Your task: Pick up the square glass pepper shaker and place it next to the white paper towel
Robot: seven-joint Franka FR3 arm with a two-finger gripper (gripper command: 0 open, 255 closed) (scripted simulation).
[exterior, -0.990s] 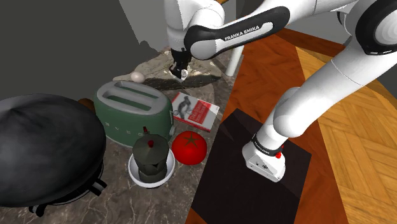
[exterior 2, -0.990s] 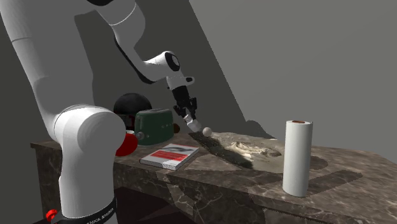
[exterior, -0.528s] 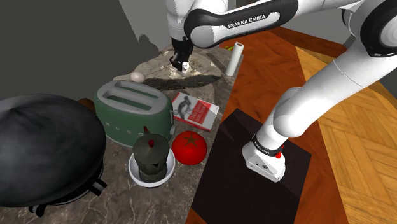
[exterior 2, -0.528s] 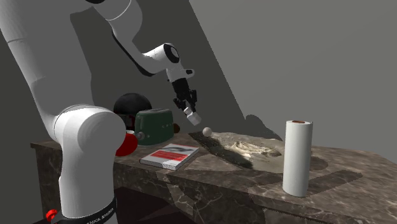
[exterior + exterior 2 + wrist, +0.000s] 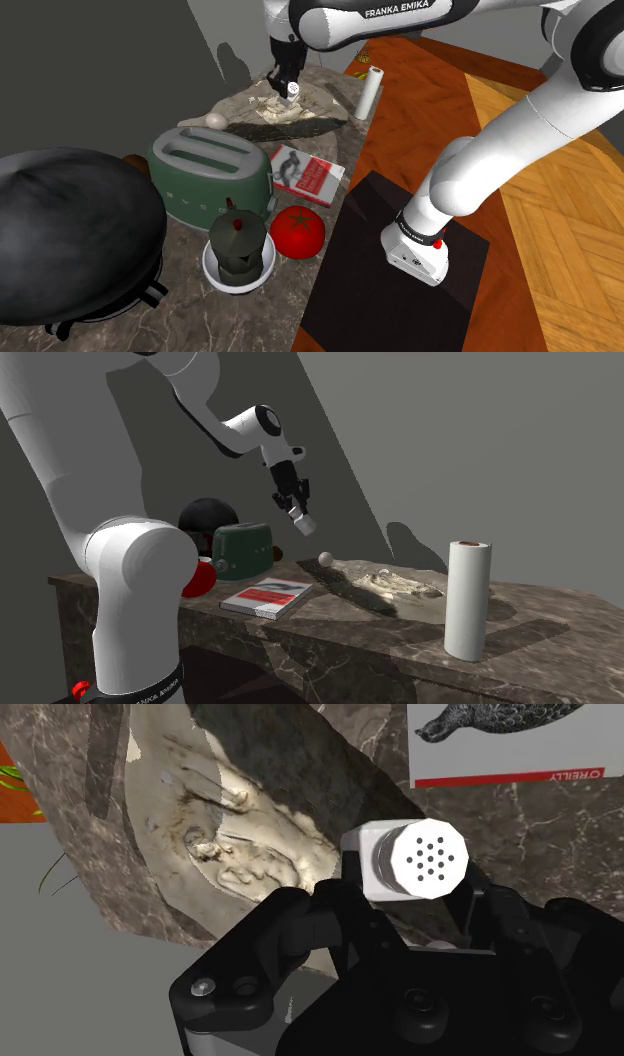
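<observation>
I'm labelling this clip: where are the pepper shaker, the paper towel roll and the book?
pepper shaker (image 5: pixel 428 861), wrist view, on its perforated white cap.
paper towel roll (image 5: pixel 468 602), second exterior view, on the middle of its side.
book (image 5: pixel 268 597), second exterior view, on its cover.

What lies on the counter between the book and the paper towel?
Something pale and crumpled lies between book and towel, as the second exterior view shows.

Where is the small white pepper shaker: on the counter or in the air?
In the air: the black hand clasps the shaker above the dark marble counter.
</observation>
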